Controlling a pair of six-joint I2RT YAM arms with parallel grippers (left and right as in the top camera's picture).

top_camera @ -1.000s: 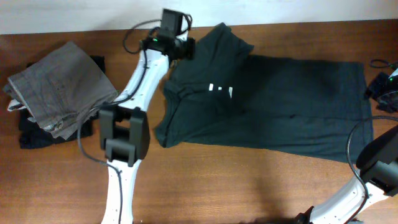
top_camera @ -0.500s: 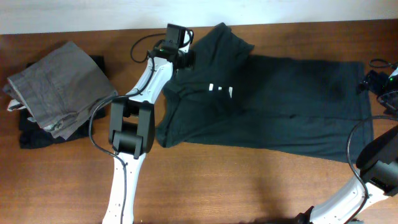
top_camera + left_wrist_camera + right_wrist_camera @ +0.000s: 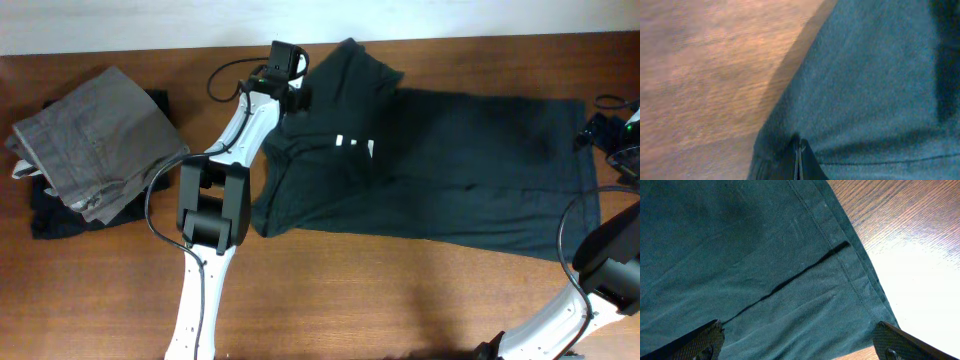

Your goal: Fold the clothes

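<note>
Up at the far left of the cloth, the left gripper (image 3: 296, 97) has its jaws fully closed on nothing, their tips against the dark charcoal T-shirt (image 3: 450, 170). The wrist view shows the fabric against the fingertips right where the shirt's edge meets bare desk (image 3: 400, 290). My read is that it is about to grip this shoulder-and-sleeve end so it can lift and carry that end across for a fold.

Over on the other side, the right gripper (image 3: 597, 133) is spread as wide as it goes and holds nothing. It hangs at the shirt's right-hand edge, and its wrist camera looks down on the stitched hem (image 3: 850, 255) running between the two fingers, with wood showing beyond. It looks set to drop onto that hem and take the opposite end. Whether the tips touch the cloth I can't tell.

The T-shirt lies mostly flat across the middle and right of the desk. Its left part is rumpled and partly turned over itself, with a sliver of white lettering (image 3: 355, 143) peeking out of the crease. So the shirt runs from one gripper to the other, one end touched by shut, empty jaws and the other just under open jaws.

Well off to the left sit the grey folded trousers (image 3: 100, 140) on a black folded garment (image 3: 50, 220), clear of the action.
</note>
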